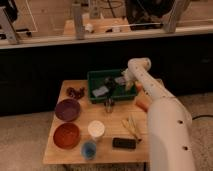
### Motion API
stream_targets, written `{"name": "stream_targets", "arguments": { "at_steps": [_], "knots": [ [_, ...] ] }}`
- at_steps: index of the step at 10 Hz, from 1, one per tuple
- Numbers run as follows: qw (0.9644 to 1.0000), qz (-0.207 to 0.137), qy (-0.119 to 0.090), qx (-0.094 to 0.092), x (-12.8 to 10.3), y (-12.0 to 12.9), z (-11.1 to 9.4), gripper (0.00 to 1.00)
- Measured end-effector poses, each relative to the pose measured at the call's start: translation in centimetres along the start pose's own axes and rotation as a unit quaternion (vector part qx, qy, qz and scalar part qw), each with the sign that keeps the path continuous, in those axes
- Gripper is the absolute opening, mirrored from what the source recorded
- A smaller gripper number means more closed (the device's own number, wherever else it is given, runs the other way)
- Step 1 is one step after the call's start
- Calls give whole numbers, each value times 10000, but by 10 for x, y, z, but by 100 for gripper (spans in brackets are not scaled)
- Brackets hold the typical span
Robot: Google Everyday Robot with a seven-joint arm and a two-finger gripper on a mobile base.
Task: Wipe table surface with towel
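Towel [100,92] is in the green bin [97,77] at the back of the table [114,117], over in the bin's left half, lying flat on the bottom. It shows as a pale grey-blue patch, longer than it is wide. Its long axis runs roughly left to right along the bin, with the right end tipped a bit toward the back wall.

The gripper [111,85] is down in the bin as well, near the right end and to the right of the towel. Its fingers are spread apart with nothing between them. It's pretty smeary in there, so I honestly can't say if it's touching the towel's edge or just sitting beside it.

The white arm [167,130] comes up from the lower right, bends by the bin's right end and reaches left into it. A second pale scrap [120,80] lies just left of the gripper.

Out on the wood:
- purple bowl [67,109] on the left, red bowl [66,135] in front of it
- white cup [96,129] mid-table, blue cup [89,149] near the front edge
- flat black thing [124,143] right of the blue cup
- yellowish sticks [131,127] close to the arm
- small dark item [108,105] just in front of the bin
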State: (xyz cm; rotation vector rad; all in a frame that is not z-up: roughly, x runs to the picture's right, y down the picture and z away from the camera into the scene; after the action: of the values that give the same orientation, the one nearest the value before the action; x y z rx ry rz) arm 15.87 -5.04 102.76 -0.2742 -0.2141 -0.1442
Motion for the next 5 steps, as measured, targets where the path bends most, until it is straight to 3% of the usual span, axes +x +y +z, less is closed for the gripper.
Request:
{"name": "stream_targets", "arguments": {
  "at_steps": [5],
  "knots": [
    [9999,-61,-153,-14,-4,-1,1,80]
  ]
}}
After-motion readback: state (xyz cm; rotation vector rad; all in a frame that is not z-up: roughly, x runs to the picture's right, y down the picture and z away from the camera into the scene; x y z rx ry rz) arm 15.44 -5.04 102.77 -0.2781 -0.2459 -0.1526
